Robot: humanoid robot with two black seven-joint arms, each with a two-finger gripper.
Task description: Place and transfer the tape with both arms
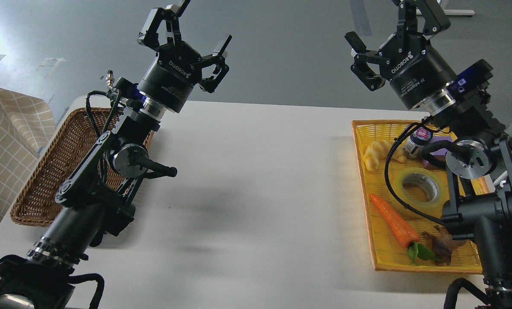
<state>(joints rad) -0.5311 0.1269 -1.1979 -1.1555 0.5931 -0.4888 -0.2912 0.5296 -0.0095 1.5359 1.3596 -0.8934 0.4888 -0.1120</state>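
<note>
The tape (436, 199), a translucent yellow roll with a grey-white core, lies flat in the yellow tray (361, 180) on the right of the white table. A black cable of my right arm crosses its left side. My right gripper (389, 21) is open and empty, raised high above the far end of the tray, well apart from the tape; one finger runs off the top edge. My left gripper (202, 23) is open and empty, raised high above the table's far left, near the brown wicker basket (41, 180).
The tray also holds a yellow croissant toy (374, 154), a carrot (393, 221), a small bottle (416, 143), a purple item (440, 141) and a brown item (444, 246). A checked cloth (7, 141) lies left of the basket.
</note>
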